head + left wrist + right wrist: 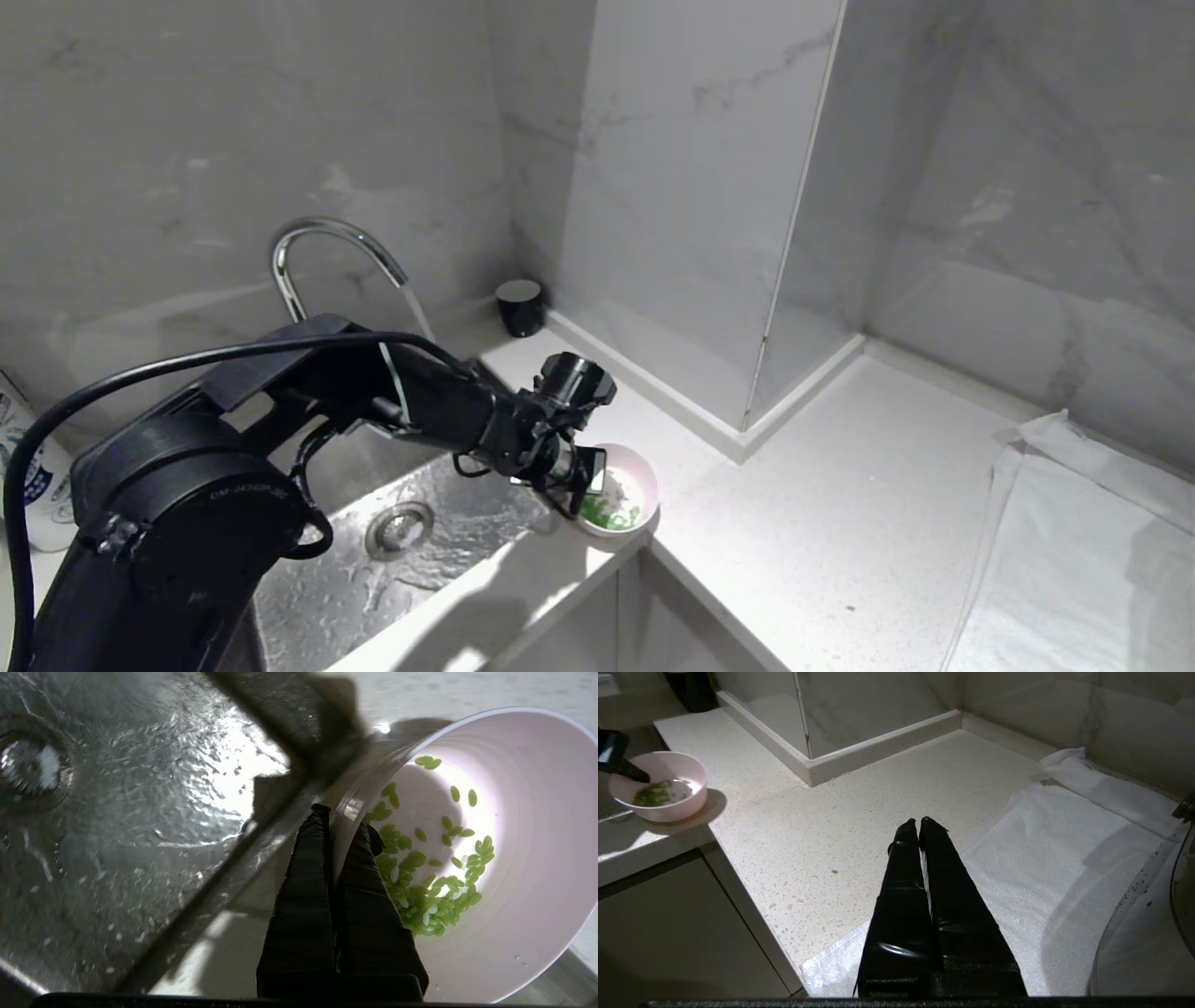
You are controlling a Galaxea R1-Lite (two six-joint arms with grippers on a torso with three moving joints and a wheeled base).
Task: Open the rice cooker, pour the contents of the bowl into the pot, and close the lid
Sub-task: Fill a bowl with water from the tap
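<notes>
On the pale counter [840, 523] at centre frame, the left gripper [581, 493] pinches the bowl [627, 485] rim, green contents [611, 513] unpoured, right gripper [919, 823] closed empty, cooker partly seen.

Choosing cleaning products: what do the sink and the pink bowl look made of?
The sink looks like stainless steel: silvery, glossy, with bright reflections under the water film. The pink bowl, pinched at its rim by the left claw, looks like smooth plastic or melamine, possibly glazed ceramic: thin rim, soft sheen.
</notes>
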